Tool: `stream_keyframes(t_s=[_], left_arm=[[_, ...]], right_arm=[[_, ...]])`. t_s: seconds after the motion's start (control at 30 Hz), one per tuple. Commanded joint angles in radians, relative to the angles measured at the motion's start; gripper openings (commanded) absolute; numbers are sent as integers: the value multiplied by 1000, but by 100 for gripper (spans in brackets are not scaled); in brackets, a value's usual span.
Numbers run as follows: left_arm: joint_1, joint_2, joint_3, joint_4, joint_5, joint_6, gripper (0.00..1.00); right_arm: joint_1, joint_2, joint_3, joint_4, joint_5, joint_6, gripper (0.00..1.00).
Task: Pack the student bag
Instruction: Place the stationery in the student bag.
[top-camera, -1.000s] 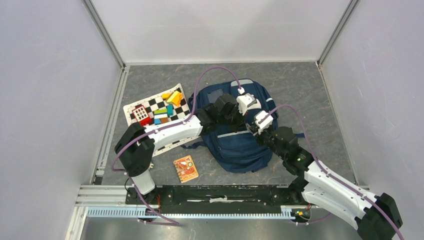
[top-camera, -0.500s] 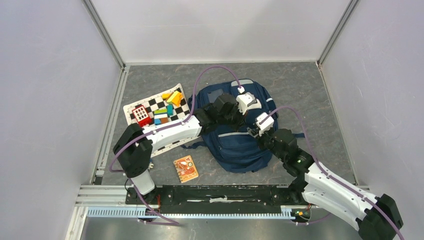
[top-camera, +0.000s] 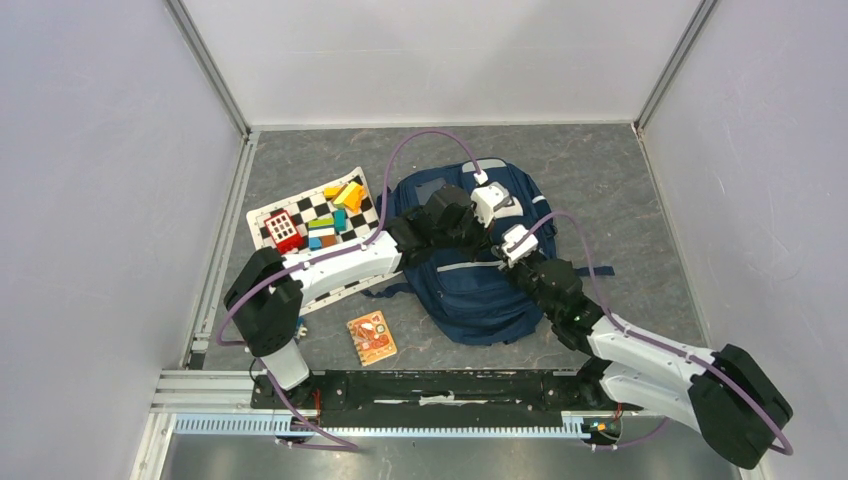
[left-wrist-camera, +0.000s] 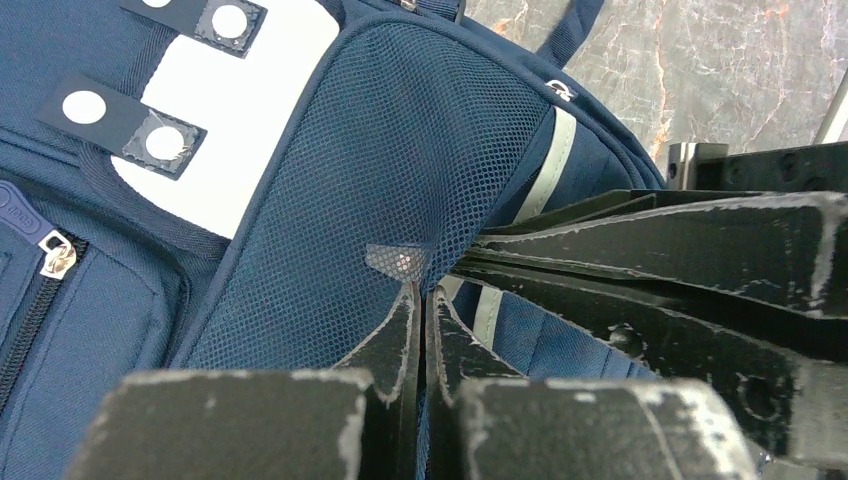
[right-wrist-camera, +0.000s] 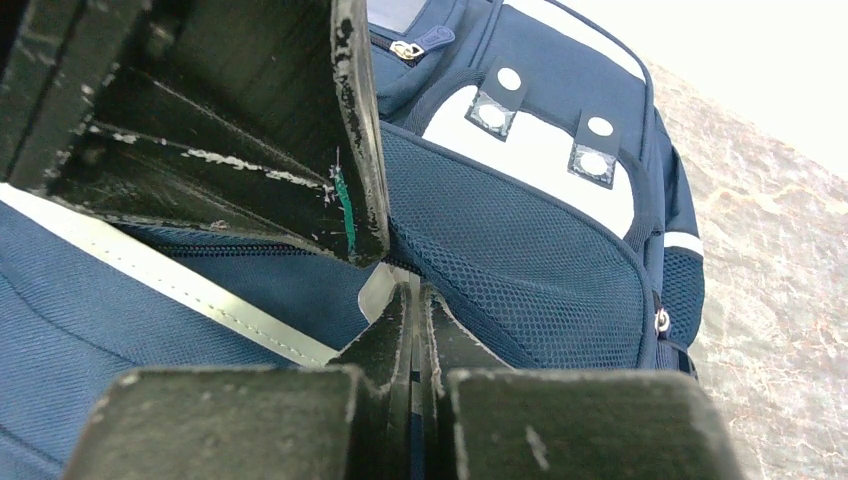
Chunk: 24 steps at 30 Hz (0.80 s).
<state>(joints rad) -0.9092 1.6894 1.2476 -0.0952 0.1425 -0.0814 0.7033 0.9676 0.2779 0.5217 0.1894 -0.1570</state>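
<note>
At the middle of the table (top-camera: 620, 180) the student bag (top-camera: 470, 295) is laid flat, front up. Over its mesh pocket (left-wrist-camera: 400, 150) the left gripper (left-wrist-camera: 422, 300) and the right gripper (right-wrist-camera: 413, 300) are crowded tip to tip, each with fingers pressed together; whether fabric is pinched cannot be told. To the left a checkered mat (top-camera: 300, 212) with coloured blocks (top-camera: 335, 215) is seen, and nearer an orange card (top-camera: 372, 337).

White-and-black arms (top-camera: 345, 262), purple cables (top-camera: 430, 133), scuffed black fingers (left-wrist-camera: 393, 345)
</note>
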Motion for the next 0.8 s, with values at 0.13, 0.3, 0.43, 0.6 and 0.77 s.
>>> stream_keyframes(t_s=[0.13,0.3,0.43,0.6,0.77], left_arm=[[8,-62,13,91,-16,-29,2],[9,-55,18,84,-51,-36,2],[7,-53,13,85,-104,-52,2],[9,-40,26,73,-93,-61,2],[9,-15,40,56,-90,-64,2]], right_arm=[[-2,28,-1,102,56,-39,19],[-3,-128,-2,-100,49,53,54],[-2,-248,0,-285,88,167,69],[-3,-370,17,-381,-37,221,79],[36,-378,50,-374,-259,220,76]])
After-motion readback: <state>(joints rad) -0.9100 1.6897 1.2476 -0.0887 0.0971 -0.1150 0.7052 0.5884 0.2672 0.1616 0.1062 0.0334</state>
